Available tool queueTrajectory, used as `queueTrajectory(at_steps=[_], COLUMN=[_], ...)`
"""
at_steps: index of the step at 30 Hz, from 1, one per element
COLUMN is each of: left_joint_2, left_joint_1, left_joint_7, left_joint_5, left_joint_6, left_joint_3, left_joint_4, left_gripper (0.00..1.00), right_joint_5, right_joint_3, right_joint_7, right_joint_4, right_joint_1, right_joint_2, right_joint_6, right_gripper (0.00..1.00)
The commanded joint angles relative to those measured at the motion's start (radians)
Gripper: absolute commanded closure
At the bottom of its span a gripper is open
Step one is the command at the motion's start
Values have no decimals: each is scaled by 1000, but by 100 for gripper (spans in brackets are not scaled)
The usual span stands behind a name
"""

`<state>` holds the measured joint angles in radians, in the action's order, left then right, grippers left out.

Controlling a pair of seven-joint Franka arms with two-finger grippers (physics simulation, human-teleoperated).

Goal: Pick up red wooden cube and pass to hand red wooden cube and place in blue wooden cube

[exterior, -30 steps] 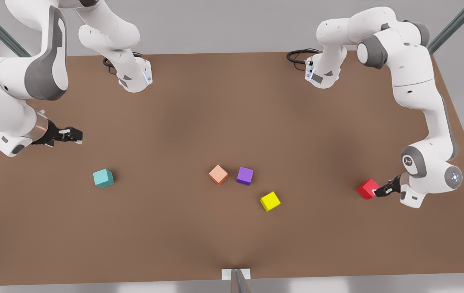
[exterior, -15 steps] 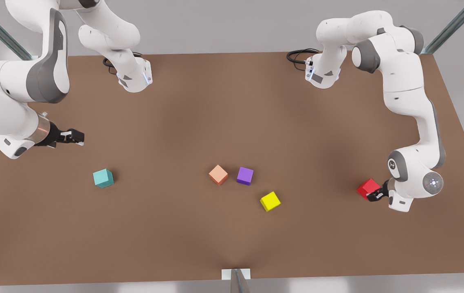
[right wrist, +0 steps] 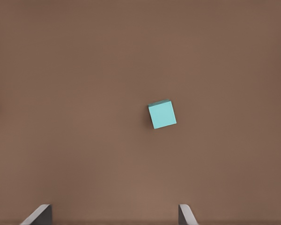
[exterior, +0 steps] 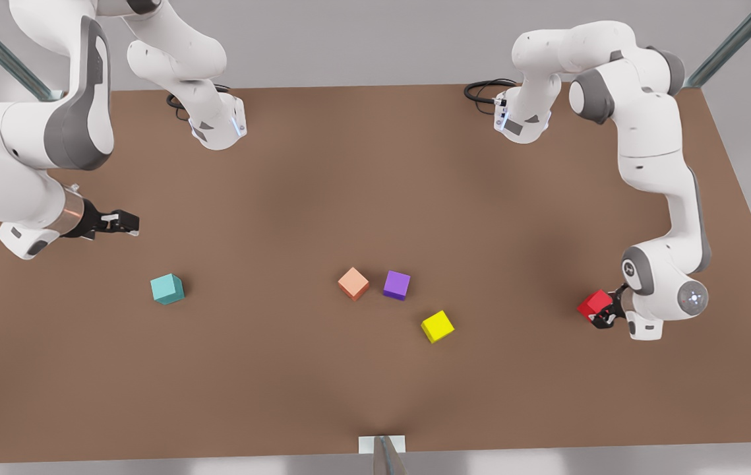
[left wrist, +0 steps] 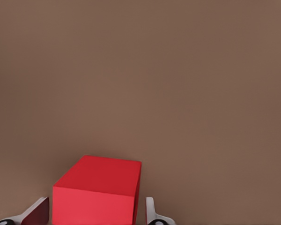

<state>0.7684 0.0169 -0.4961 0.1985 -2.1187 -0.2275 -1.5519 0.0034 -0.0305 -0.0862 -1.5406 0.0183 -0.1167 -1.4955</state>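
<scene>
Now the left tool (exterior: 602, 311) straddles the red wooden cube (exterior: 594, 305) near the tabletop's (exterior: 375, 198) right edge, fingers (left wrist: 152, 213) not yet touching.
Right tool (exterior: 126, 224) spread wide, empty, near the left edge above the blue wooden cube (exterior: 167, 289); bare tabletop all around.

At the front view's right my left gripper (exterior: 602, 315) straddles the small red wooden cube (exterior: 594, 305); my right gripper (exterior: 126, 223) hangs behind the small teal wooden cube (exterior: 167, 289), far left.

Brown table (exterior: 322, 165), five small cubes (exterior: 396, 285).
</scene>
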Motion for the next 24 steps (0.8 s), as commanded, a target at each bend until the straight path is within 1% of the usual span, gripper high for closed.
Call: queueTrajectory(at_steps=[1,7,8,9,10,11,12,13,15,16,17,18,19,20,21,22,23,24], left_joint_2=[6,29,29,29,29,28,26,8,-84,-84,-81,-77,-78,-78,-78,-72,-38,3], left_joint_1=[0,0,0,0,0,0,0,3,8,0,0,0,-3,-5,-5,-3,0,6], left_joint_7=[-159,-159,-159,-159,-159,-159,-160,-167,-165,-165,-168,-165,-135,-130,-131,-128,-81,45], left_joint_5=[1,1,1,1,1,1,1,1,2,1,66,213,216,260,280,304,406,414], left_joint_6=[-43,-76,-95,-95,-95,-95,-95,-90,12,58,184,327,420,551,580,580,565,534], left_joint_3=[0,13,14,16,16,17,20,45,119,155,166,174,248,370,442,566,622,695], left_joint_4=[-4,-2,-2,-2,-2,-2,-2,1,7,42,134,207,242,303,326,345,377,400], left_gripper=[0,0,4,29,37,39,44,44,43,43,43,43,42,43,43,44,44,44], right_joint_5=[1,1,4,4,4,4,4,4,4,4,4,4,4,6,4,10,89,121], right_joint_3=[0,1,0,0,1,1,1,1,1,1,1,1,1,1,1,3,1,1], right_joint_7=[0,2,0,3,3,3,3,3,3,3,3,3,3,2,6,0,-13,-87], right_joint_4=[0,-7,-7,-7,-7,-9,-9,-15,-15,-15,-15,-15,-15,-4,19,49,91,128], right_joint_1=[0,2,0,2,2,2,2,2,3,3,3,3,3,5,14,43,40,43], right_joint_2=[-1,-1,-1,-3,-3,-4,-4,-4,-4,-6,-4,-4,-6,-18,-44,-76,-119,-149], right_joint_6=[1,1,1,1,1,1,1,1,1,1,1,1,1,0,0,-9,-8,-8], right_gripper=[0,0,0,0,0,0,0,0,0,0,0,0,0,0,0,0,0,0])
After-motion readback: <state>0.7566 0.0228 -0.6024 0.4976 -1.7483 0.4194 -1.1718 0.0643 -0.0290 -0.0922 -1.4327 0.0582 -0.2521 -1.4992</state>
